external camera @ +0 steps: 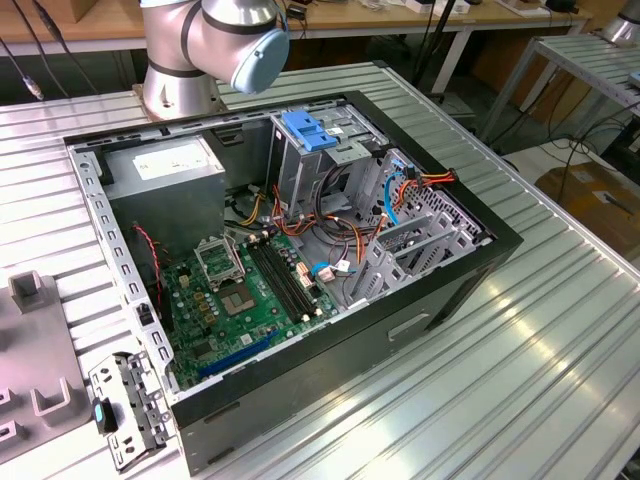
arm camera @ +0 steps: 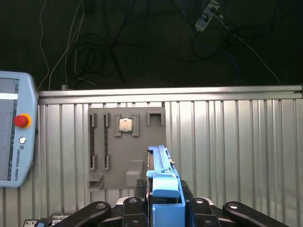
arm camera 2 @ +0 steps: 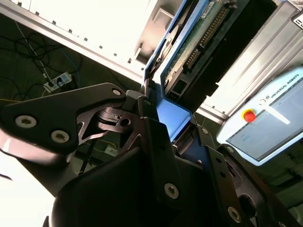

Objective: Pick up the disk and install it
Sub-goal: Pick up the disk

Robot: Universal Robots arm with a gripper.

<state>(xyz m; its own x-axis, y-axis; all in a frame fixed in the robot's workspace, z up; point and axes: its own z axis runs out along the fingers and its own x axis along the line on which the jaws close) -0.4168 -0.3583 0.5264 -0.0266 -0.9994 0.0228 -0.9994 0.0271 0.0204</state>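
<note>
Nearest the cameras, the hand [arm camera: 163,213] is clamped on the disk [arm camera: 160,163], its dark fingers [arm camera 2: 158,142] pressed on either side of the disk's blue rail [arm camera: 165,187]. The disk stands on edge and reaches away from the palm. In the second wrist view its green circuit-board face and connector row run out beyond the fingertips. It is carried clear of everything, touching nothing but the hand.

Beyond the disk in the first wrist view lies the ribbed metal surface [arm camera: 236,142]. On it is a grey fixture plate [arm camera: 111,165] holding a small processor chip [arm camera: 125,124], with a teach pendant [arm camera: 14,137] beside it. Past the surface's far edge are a dark floor and loose cables.

The open computer case [external camera: 330,375] fills the middle of the exterior view. The motherboard [external camera: 240,300] is at lower centre and the grey power supply [external camera: 165,175] at upper left. The drive cage [external camera: 320,175], topped by its blue latch [external camera: 308,128], stands at upper centre. The arm [external camera: 215,40] rises at the top, left of centre.

By my reading the pick-up is done and the work is in the carrying stage, with the install not yet begun. Seating the disk would call for turning it so the rails meet the cage's guides squarely. It would also call for keeping it off the orange and black wiring just beside the cage.
</note>
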